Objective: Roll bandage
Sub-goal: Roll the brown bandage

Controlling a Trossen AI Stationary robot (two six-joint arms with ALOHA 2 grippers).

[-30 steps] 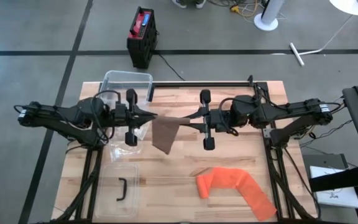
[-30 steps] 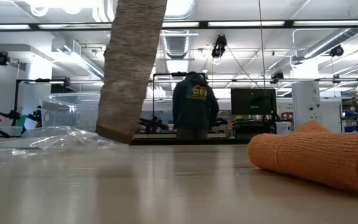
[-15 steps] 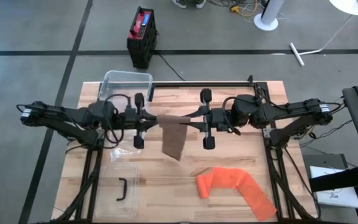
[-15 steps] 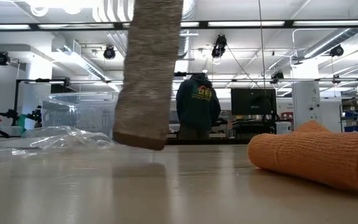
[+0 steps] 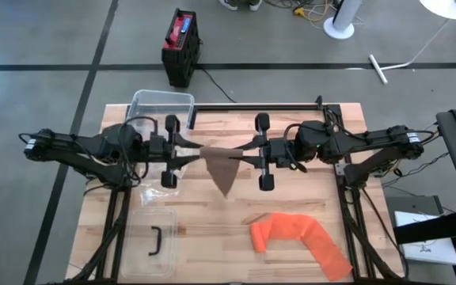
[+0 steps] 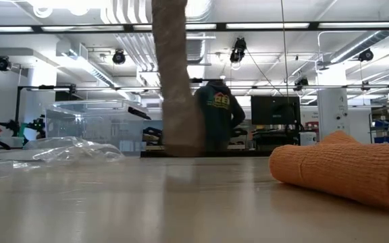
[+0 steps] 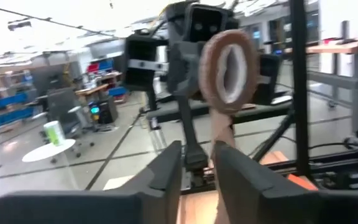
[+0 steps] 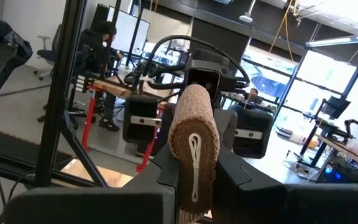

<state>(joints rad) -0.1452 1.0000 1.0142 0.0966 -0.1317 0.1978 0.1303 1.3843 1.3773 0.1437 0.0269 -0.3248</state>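
Above the bench [image 5: 291, 198] centre, my right gripper [image 5: 240, 157] pinches the rolled end of the brown elastic bandage [image 5: 222, 168]; its loose tail hangs down. My left gripper [image 5: 190, 153] faces it at the roll's left, fingers slightly spread. An orange fabric bandage [image 5: 299, 237] lies near right.

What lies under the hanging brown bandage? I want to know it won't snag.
Under the brown bandage, held up by the right gripper, only bare wooden table shows. Its tail hangs near the surface; the spot directly beneath is covered from above.
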